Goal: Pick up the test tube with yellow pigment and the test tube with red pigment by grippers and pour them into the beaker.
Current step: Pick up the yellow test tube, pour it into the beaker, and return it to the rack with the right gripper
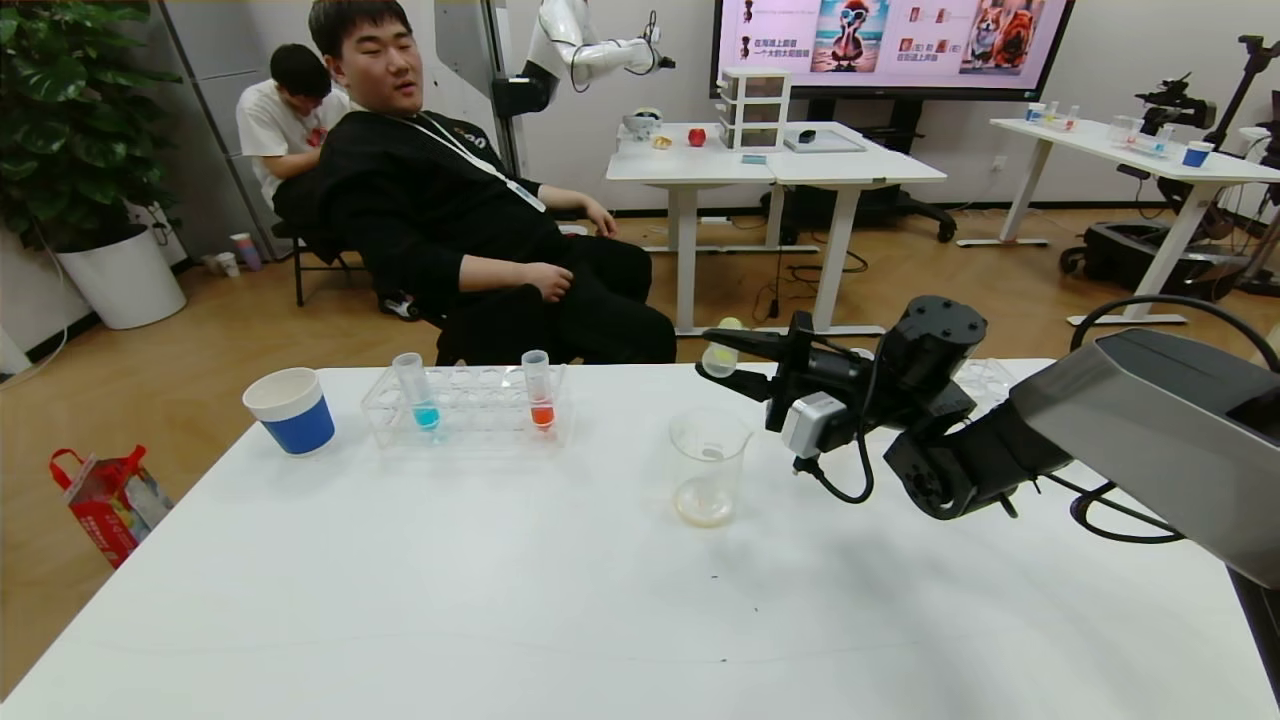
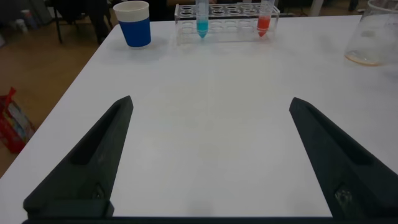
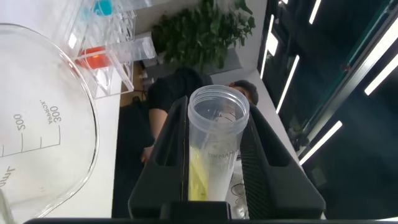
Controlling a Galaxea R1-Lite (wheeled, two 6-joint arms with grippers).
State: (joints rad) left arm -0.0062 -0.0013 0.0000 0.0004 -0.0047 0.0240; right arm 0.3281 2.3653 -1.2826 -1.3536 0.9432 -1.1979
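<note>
My right gripper is shut on the test tube with yellow pigment, held tilted on its side above and just behind the beaker. In the right wrist view the tube sits between the fingers, open mouth outward, yellow liquid lying along its side, next to the beaker's wall. The beaker holds a thin yellowish layer at its bottom. The test tube with red pigment stands in the clear rack. My left gripper is open and empty over bare table, out of the head view.
A cyan-liquid tube stands in the rack's left end. A blue-and-white paper cup is left of the rack. A second clear rack sits behind my right arm. A seated man is beyond the table's far edge.
</note>
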